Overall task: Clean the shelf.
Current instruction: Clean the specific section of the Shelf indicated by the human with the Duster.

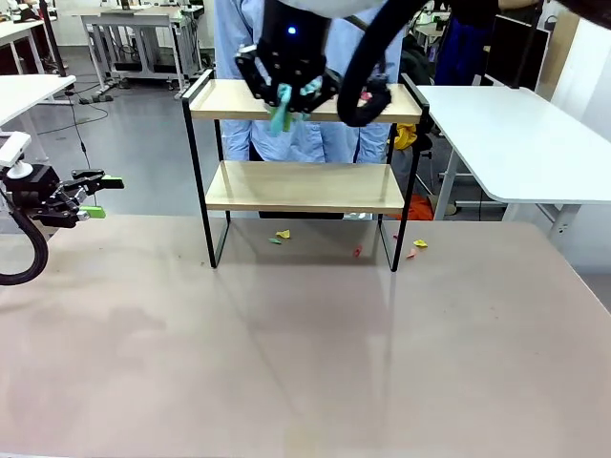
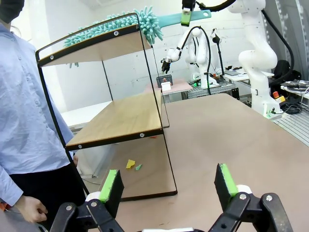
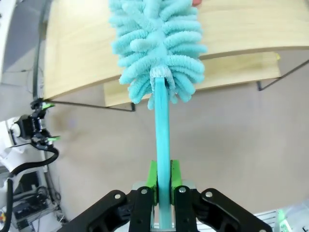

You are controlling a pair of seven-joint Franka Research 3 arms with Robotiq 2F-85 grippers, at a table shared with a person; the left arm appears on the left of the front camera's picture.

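The shelf stands at the far middle of the table, two light wooden boards in a thin black frame. My right gripper hangs in front of the shelf, shut on the teal handle of a fluffy teal duster. In the right wrist view the duster head lies on the top board, with the right gripper clamping the handle between its green pads. The left wrist view shows the shelf side-on, with the duster along its top edge. My left gripper hovers open at the table's left edge, apart from the shelf.
Small paper scraps lie on the table under and beside the shelf: yellow, red, yellow. A pink scrap sits on the top board. A person in a blue shirt stands behind the shelf. A white table is at right.
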